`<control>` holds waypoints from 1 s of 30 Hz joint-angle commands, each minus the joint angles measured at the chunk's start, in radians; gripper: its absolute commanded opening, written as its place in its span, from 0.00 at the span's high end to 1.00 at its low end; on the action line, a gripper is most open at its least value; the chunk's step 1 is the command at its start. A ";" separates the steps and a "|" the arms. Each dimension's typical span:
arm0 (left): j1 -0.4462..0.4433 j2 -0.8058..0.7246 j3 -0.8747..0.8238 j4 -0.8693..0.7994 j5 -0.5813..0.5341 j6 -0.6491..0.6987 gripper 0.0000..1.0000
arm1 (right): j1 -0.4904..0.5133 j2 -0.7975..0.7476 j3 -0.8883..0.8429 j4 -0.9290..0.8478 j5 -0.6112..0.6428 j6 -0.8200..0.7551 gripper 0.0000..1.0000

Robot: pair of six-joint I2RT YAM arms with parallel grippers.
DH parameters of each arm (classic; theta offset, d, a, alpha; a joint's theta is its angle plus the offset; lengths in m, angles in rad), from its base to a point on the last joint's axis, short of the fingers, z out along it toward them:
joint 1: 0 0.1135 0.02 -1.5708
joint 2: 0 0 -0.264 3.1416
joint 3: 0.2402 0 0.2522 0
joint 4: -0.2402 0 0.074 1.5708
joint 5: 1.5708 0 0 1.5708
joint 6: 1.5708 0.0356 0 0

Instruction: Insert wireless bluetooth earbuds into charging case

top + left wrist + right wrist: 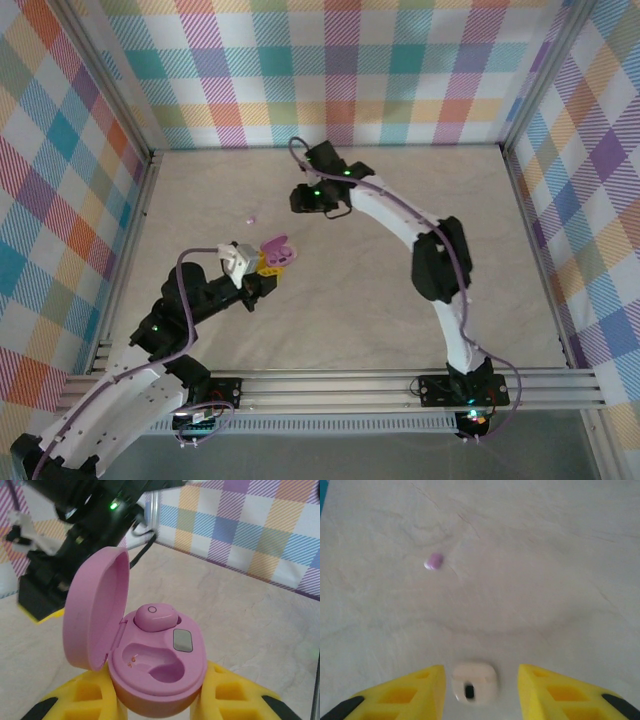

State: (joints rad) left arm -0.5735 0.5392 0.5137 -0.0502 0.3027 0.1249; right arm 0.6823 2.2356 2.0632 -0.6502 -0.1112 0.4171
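Earbuds and cases share a pale marbled surface (200, 190) between two arms. The left hand (160, 700), at about 8 o'clock on the surface in the overhead view, is closed narrowly on a purple charging case (160, 667), its yellow fingers (80, 695) pressed against both sides. The case's lid stands open, tipped back towards 10 o'clock. One light purple earbud (154, 616) sits in the socket at 12 o'clock; the socket nearer 6 o'clock is bare. The right hand (482, 692), towards 12 o'clock on the surface, hangs partly open and holds nothing. A closed cream-white case (474, 682) lies on the surface between its fingers, with a gap on either side. A second light purple earbud (434, 561) lies loose at 9 o'clock from that case, well apart from it.
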 commanded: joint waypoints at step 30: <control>0.007 -0.080 0.020 -0.126 -0.048 -0.032 1.00 | 0.184 0.637 0.646 0.254 0.321 0.163 0.64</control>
State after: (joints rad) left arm -0.5735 0.4793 0.5133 -0.1642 0.2596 0.1005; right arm 0.8513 2.8418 2.6671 -0.4278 0.1802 0.6094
